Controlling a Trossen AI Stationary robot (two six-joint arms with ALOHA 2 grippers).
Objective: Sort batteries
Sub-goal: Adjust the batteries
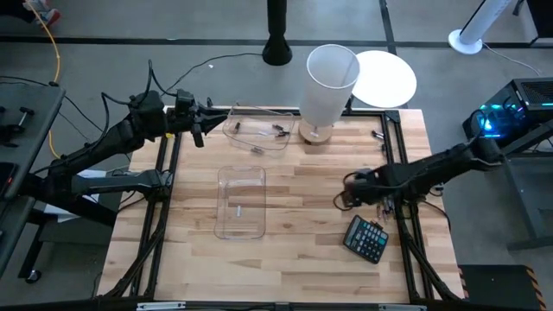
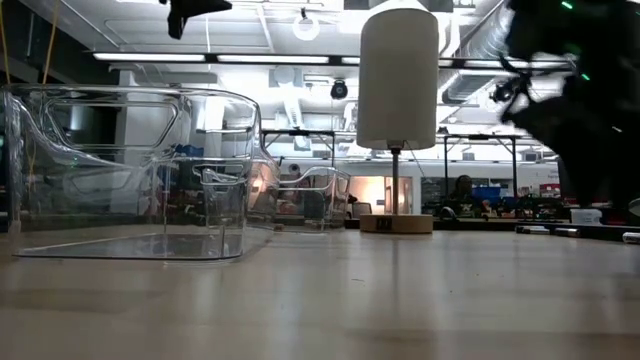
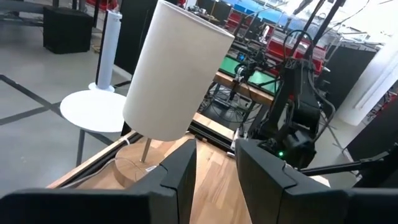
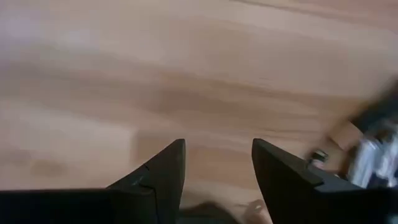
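Several small batteries [image 1: 278,131] lie in the far clear bin [image 1: 256,130], and one battery [image 1: 235,208] lies in the near clear bin [image 1: 241,201]. A few loose batteries [image 1: 385,206] lie on the wood beside my right arm and show blurred in its wrist view [image 4: 373,155]. My right gripper [image 1: 344,199] [image 4: 217,146] points down over bare wood left of them, open and holding nothing. My left gripper [image 1: 198,130] [image 3: 214,152] hovers open at the far bin's left end, well above the table.
A white-shaded lamp [image 1: 328,82] on a round wooden base stands at the far edge, right of the far bin. A black calculator [image 1: 367,239] lies near the right front. Another small battery [image 1: 378,134] lies at the far right edge. Bare wood stretches along the front.
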